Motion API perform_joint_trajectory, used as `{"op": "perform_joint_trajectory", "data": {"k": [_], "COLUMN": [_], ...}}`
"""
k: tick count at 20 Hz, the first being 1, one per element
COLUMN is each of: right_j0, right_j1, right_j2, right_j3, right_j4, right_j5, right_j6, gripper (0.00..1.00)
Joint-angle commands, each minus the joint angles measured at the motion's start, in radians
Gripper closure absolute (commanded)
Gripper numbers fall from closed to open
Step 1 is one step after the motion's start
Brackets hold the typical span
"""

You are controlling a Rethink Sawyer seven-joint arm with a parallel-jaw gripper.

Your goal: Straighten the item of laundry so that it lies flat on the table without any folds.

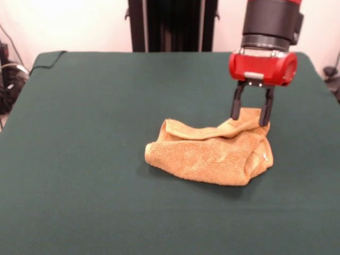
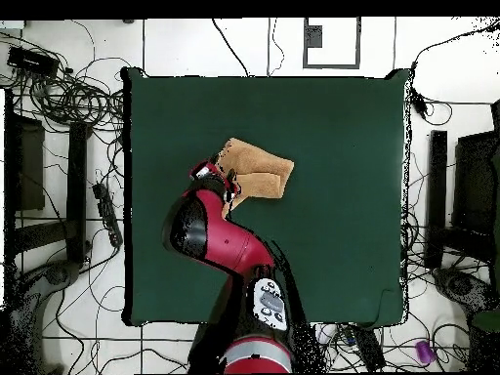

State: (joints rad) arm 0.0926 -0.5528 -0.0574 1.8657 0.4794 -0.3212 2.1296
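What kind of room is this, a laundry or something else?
Probably a robotics lab, not a laundry: a red and black robot arm works at a large table covered in dark green cloth, handling a crumpled orange-tan terry towel, with tangled cables across the tiled floor.

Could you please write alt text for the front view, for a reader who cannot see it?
A crumpled orange-tan towel lies folded over on itself on a dark green table. The red and black gripper comes down from above at the towel's far right corner, its two dark fingers open and hovering above it.
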Motion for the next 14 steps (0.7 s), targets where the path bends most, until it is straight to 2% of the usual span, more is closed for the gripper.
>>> {"op": "perform_joint_trajectory", "data": {"k": [1, 5, 7, 9, 14], "right_j0": [0.099, 0.218, 0.293, 0.327, 0.323], "right_j1": [0.047, 0.073, 0.104, 0.121, 0.131], "right_j2": [0.030, -0.126, -0.238, -0.303, -0.313], "right_j3": [0.014, -0.013, -0.047, -0.078, -0.102], "right_j4": [0.104, 0.241, 0.285, 0.272, 0.230], "right_j5": [0.036, 0.229, 0.402, 0.534, 0.583], "right_j6": [0.207, 0.126, 0.135, 0.177, 0.222], "gripper": [0.00, 0.00, 0.00, 0.00, 0.00]}}
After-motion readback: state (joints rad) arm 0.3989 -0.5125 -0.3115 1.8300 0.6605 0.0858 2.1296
